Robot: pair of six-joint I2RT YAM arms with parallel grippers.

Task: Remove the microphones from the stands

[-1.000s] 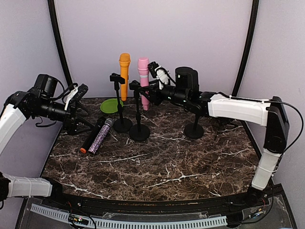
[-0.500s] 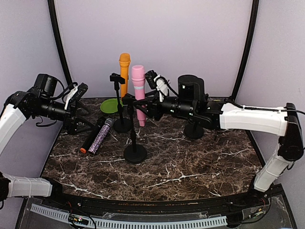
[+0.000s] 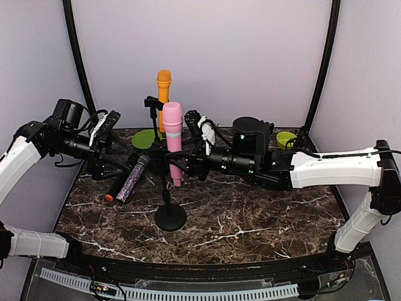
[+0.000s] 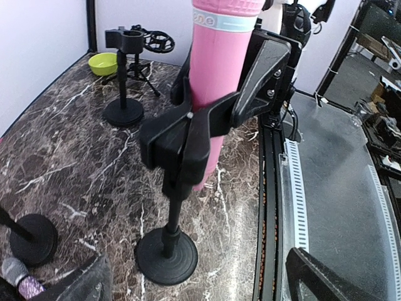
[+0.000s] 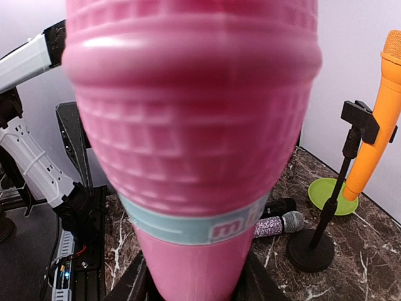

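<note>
Pink mic [image 3: 172, 125] in stand [image 3: 170, 218] | R gripper [image 3: 180, 165] grips it | L gripper [image 3: 106, 145] wide open | marble table [image 3: 263, 219], lilac walls [image 3: 219, 56]

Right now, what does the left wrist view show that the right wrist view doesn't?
Only left wrist: the black stand with its pole and round base, holding the pink plastic microphone, plus an empty black stand beside a lime bowl. Only right wrist: the orange microphone clipped in its own stand and a green plate by its base. Both: the pink microphone, gripped by the right hand.
</note>
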